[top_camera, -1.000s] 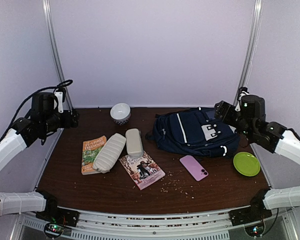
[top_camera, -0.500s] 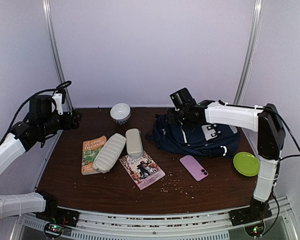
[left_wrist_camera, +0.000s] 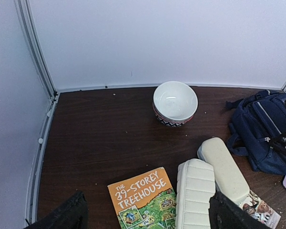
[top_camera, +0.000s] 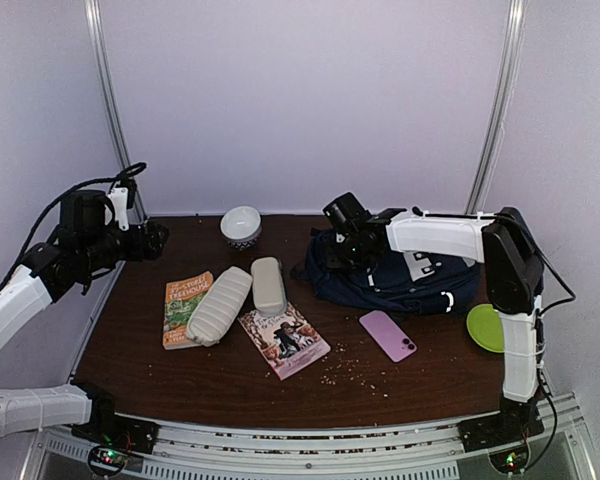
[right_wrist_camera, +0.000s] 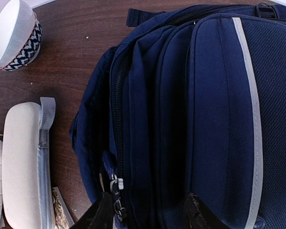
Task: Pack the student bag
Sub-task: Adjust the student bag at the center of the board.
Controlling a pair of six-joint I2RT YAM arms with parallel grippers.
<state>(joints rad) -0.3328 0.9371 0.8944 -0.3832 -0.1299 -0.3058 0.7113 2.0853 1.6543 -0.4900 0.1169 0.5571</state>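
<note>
Navy student bag [top_camera: 400, 265] lies far right, seemingly zipped. Our right gripper [right_wrist_camera: 148, 206] hovers half-spread and empty; next we pinch the zipper pull [right_wrist_camera: 116, 185]. Left gripper [left_wrist_camera: 148, 202] gapes wide, empty.

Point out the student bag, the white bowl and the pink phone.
student bag [right_wrist_camera: 219, 119], right wrist view, front panel fabric.
white bowl [left_wrist_camera: 175, 101], left wrist view, inner bottom.
pink phone [top_camera: 387, 335], top view, middle of back.
</note>
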